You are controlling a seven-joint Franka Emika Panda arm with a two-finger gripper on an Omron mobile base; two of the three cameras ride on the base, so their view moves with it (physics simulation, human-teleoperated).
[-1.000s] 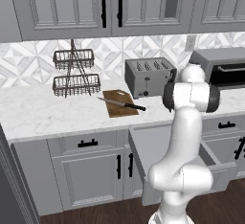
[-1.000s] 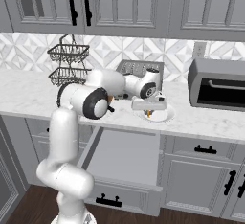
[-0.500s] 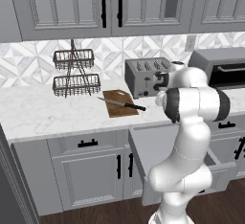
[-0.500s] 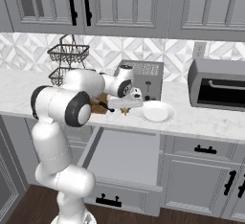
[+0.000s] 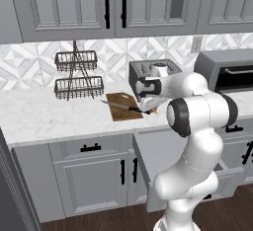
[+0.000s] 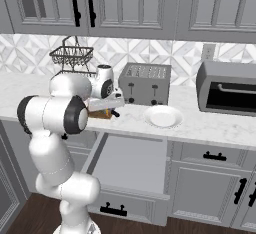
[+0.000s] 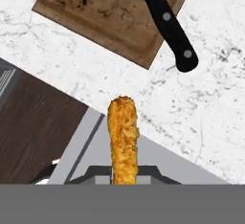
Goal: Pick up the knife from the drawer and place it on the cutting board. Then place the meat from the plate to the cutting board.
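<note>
- Gripper (image 5: 148, 107) fingers are closed on the meat (image 7: 123, 139), which is held up in the air near the counter's front edge, just beside the right end of the cutting board (image 5: 122, 105).
- In the hand view, the orange-tan meat is seen sticking out from between the fingers, with white marble counter (image 7: 210, 122) under it and the board a little farther on.
- Nearest of all, the drawer (image 6: 131, 163) is left pulled open under the counter, and its flat grey inside is seen with no knife in it.
- Just past the drawer, the dark brown board is found on the counter, with the knife (image 5: 121, 106) already laid on it.
- The knife's black handle (image 7: 167, 22) is seen hanging off the board's edge onto the marble.
- To the right, the white plate (image 6: 162, 116) is seen on the counter with nothing on it.
- Farther back, a toaster (image 6: 145, 83) and a wire basket rack (image 5: 78, 74) are set by the wall.
- The knife step looks done, and the meat step is thought to be in hand now.
- Next, the meat needs to be moved a bit farther over the board, onto bare wood beside the knife, then lowered and let go.
</note>
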